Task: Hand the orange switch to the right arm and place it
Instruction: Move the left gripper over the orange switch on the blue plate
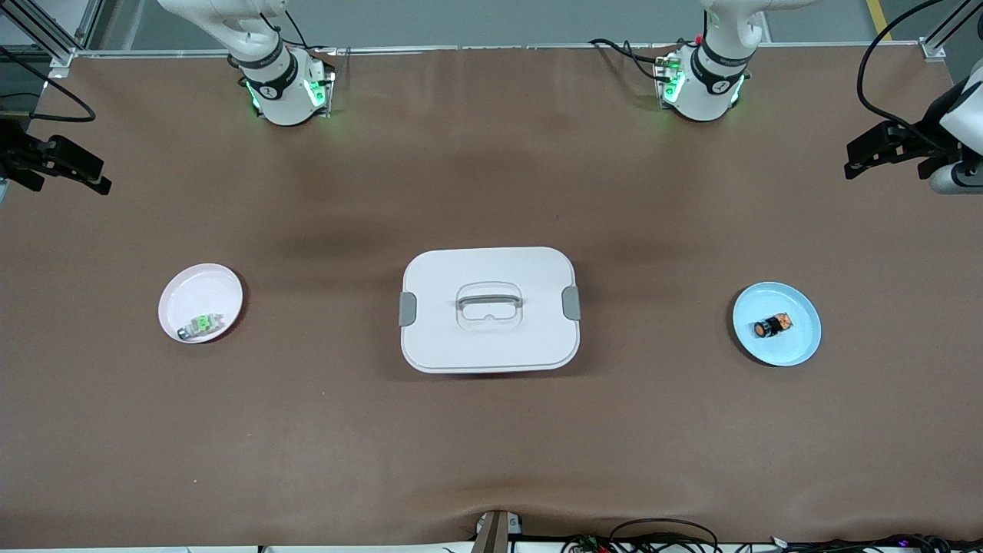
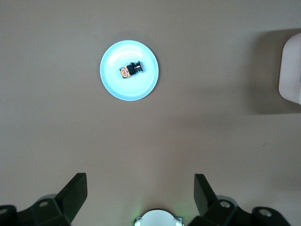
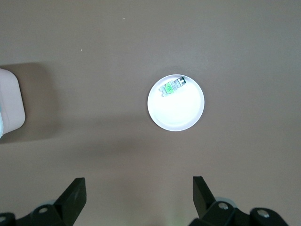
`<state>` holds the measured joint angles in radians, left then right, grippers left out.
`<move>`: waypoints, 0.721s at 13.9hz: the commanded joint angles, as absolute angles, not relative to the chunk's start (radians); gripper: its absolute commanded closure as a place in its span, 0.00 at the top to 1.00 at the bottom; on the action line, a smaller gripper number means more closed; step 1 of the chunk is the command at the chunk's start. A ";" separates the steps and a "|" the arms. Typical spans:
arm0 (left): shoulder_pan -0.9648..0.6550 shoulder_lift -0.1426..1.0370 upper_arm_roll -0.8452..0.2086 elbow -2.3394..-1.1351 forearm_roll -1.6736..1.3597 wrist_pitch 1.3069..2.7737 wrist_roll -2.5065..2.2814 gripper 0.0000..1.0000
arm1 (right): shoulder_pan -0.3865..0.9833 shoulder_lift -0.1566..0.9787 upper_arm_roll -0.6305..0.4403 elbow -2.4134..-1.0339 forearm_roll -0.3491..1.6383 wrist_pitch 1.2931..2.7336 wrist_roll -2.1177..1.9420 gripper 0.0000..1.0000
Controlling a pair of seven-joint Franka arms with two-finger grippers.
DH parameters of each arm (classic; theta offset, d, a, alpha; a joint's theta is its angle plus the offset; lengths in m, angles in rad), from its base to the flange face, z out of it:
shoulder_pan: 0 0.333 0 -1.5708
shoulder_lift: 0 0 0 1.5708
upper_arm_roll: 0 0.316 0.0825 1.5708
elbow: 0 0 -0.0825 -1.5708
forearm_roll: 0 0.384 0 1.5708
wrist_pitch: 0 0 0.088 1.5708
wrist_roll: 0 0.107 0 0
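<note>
The orange switch [image 1: 771,326], a tiny black cylinder with an orange end, lies on its side on a light blue plate [image 1: 799,353] toward the left arm's end of the table. It also shows in the left wrist view [image 2: 131,70] on that plate [image 2: 141,89]. My left gripper [image 1: 854,160] is open and empty, high over the table's left-arm end, apart from the plate; it also shows in its own wrist view [image 2: 140,181]. My right gripper [image 1: 96,175] is open and empty, high over the right arm's end of the table; it also shows in its own wrist view [image 3: 139,183].
A white lidded box [image 1: 489,309] with grey clasps and a handle sits in the middle of the table. A pink plate [image 1: 201,288] toward the right arm's end holds a small grey-and-clear part with a green mark [image 1: 200,326].
</note>
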<state>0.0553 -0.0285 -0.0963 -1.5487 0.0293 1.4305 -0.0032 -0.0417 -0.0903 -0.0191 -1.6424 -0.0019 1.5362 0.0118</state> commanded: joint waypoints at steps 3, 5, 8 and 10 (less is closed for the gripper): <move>0.080 0.063 -0.100 -1.511 0.074 1.408 0.014 1.00 | -0.054 -0.080 -0.011 -1.621 0.006 1.523 0.002 1.00; 0.095 0.083 -0.100 -1.537 0.074 1.454 0.014 1.00 | -0.055 -0.080 -0.011 -1.621 0.006 1.523 0.002 1.00; 0.109 0.083 -0.100 -1.646 0.074 1.587 0.015 1.00 | -0.055 -0.080 -0.011 -1.621 0.006 1.523 0.002 1.00; 0.126 0.089 -0.100 -1.724 0.074 1.705 0.015 1.00 | -0.055 -0.080 -0.011 -1.621 0.006 1.523 0.002 1.00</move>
